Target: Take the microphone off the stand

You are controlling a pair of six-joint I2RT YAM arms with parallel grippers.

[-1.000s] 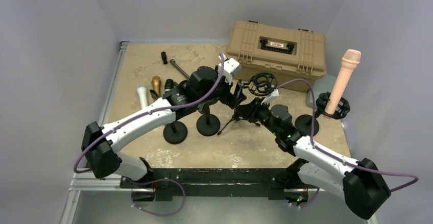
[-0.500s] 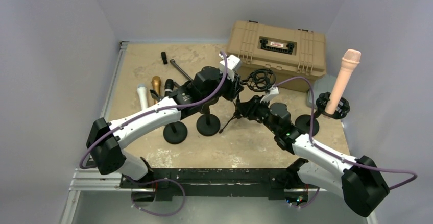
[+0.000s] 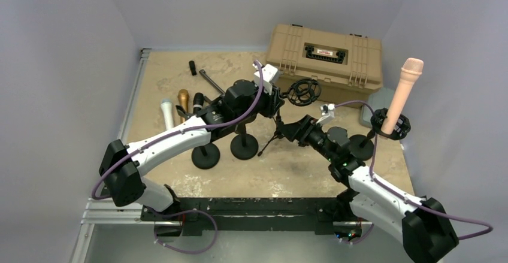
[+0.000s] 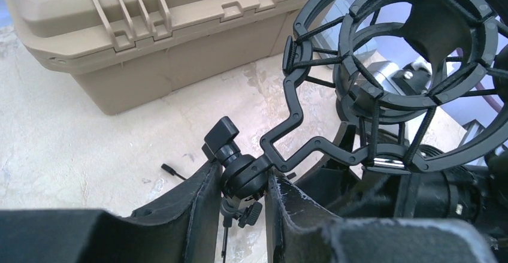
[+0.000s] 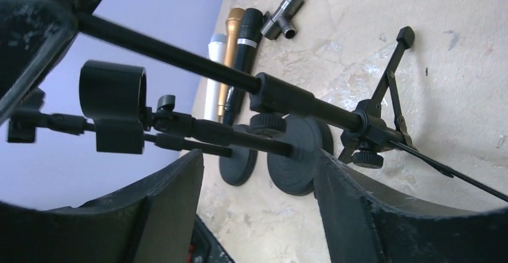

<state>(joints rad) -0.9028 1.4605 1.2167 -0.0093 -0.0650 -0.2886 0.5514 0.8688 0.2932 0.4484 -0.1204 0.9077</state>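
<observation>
A peach microphone (image 3: 404, 89) stands upright in a black shock mount (image 3: 390, 125) on a round-base stand (image 3: 359, 146) at the right; neither gripper is near it. My left gripper (image 3: 277, 104) (image 4: 242, 176) is shut on the swivel joint (image 4: 248, 170) of a tripod stand that carries an empty shock mount (image 3: 302, 91) (image 4: 413, 65). My right gripper (image 3: 292, 129) (image 5: 257, 161) is open, low beside that stand's pole (image 5: 180, 53), with nothing between its fingers.
A tan case (image 3: 326, 56) (image 4: 150, 29) sits at the back. White (image 3: 166, 112), gold (image 3: 183, 100) and black (image 3: 197, 101) microphones lie at the left. Two round-base stands (image 3: 205, 155) (image 3: 244, 146) stand under my left arm. A metal rod (image 3: 211, 80) lies behind them.
My left gripper closed on the tripod stand's swivel joint. My right gripper then opened and let go of the stand's pole.
</observation>
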